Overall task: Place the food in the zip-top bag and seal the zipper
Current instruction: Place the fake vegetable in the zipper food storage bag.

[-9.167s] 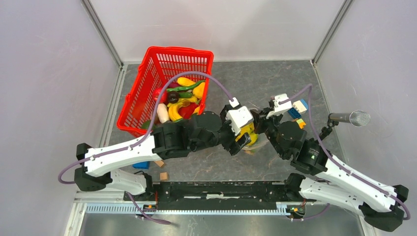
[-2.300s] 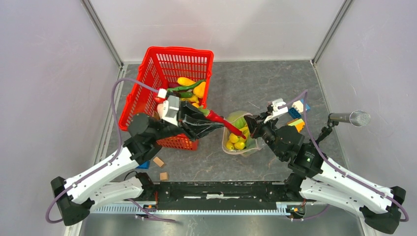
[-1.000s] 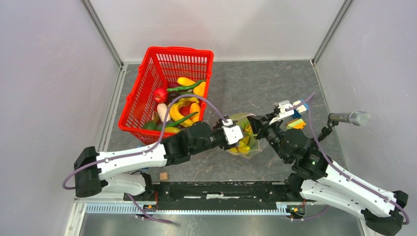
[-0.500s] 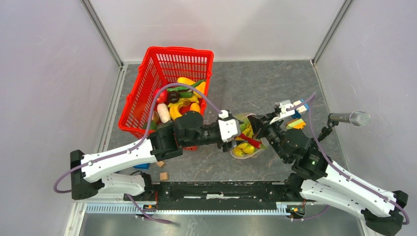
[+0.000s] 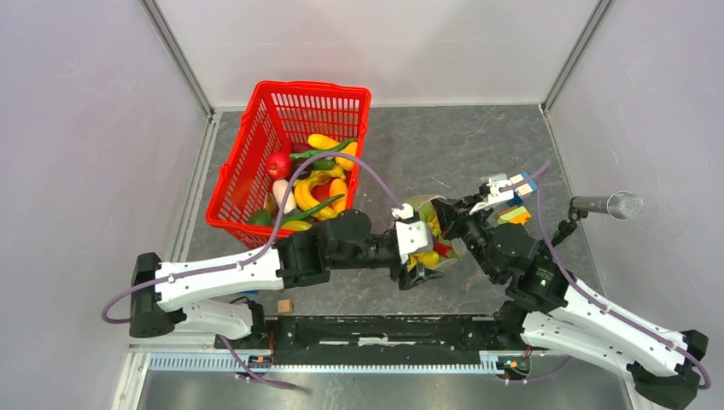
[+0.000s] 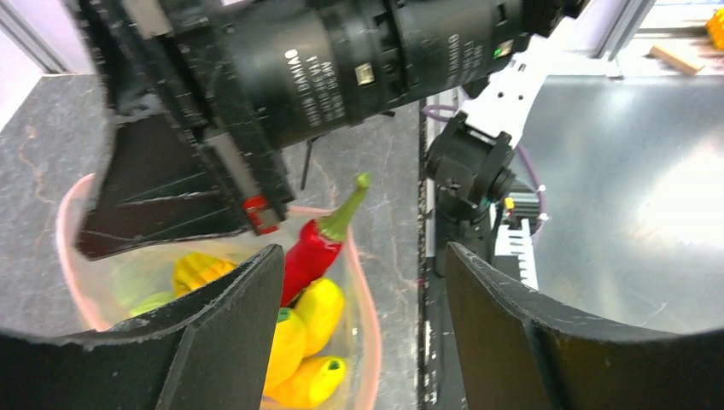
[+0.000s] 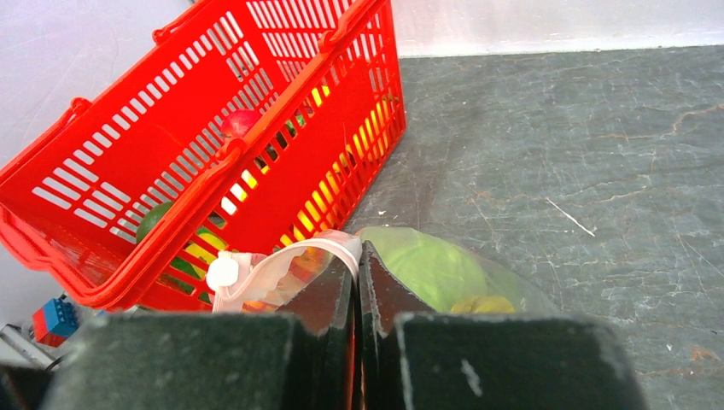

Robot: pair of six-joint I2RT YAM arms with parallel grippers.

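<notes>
Left gripper [image 6: 363, 282] hangs released, jaws wide, above the zip-top bag [image 6: 368, 342]; right gripper [image 7: 357, 256] grasps the bag's pink zipper [image 7: 329, 248] edge; red chili [image 6: 312, 252] and yellow toy fruits [image 6: 318, 307] lie inside; bag rests near the red basket [image 5: 282, 111].

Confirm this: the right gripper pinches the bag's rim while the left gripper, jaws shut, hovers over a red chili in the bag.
No: the left gripper is open, as the left wrist view shows. The right gripper does pinch the rim of the zip-top bag, with the red chili inside.
</notes>
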